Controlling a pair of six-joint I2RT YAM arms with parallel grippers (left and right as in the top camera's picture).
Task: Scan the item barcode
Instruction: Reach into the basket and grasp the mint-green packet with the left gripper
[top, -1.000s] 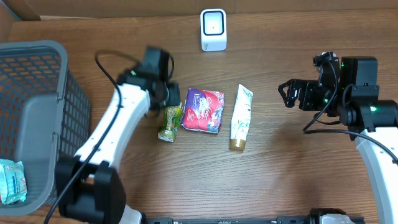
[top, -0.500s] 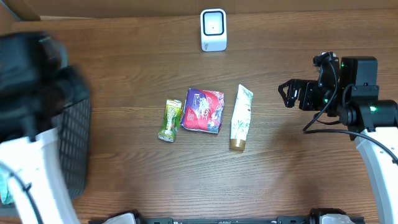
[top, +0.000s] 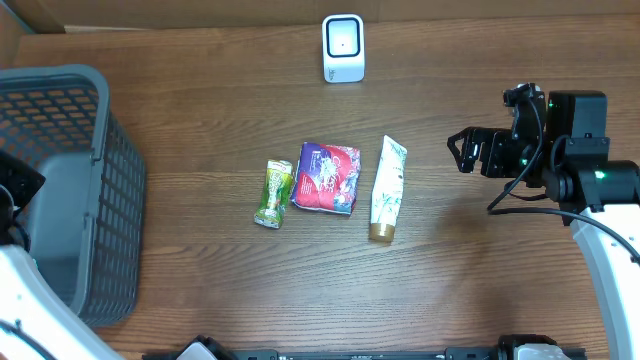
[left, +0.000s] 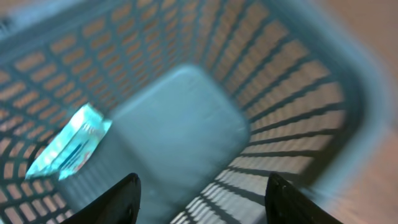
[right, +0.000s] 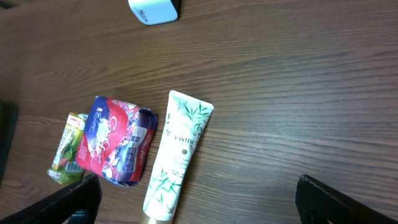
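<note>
Barcode items: one pouch (top: 273, 194), two packets (top: 326, 178), one tube (top: 387, 187); one scanner (top: 343, 47).

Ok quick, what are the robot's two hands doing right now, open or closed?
Left hand: open, holding nothing, over the basket.
Right hand: open, holding nothing.

The brown wooden bench (top: 470, 280) carries a grey mesh basket (top: 120, 200) at its left edge and a white scanner (top: 343, 47) at the far middle. At the centre, left to right, lie a green packet (top: 273, 194), a purple pouch (top: 327, 178) just beside it, and a white tube (top: 388, 188).
</note>
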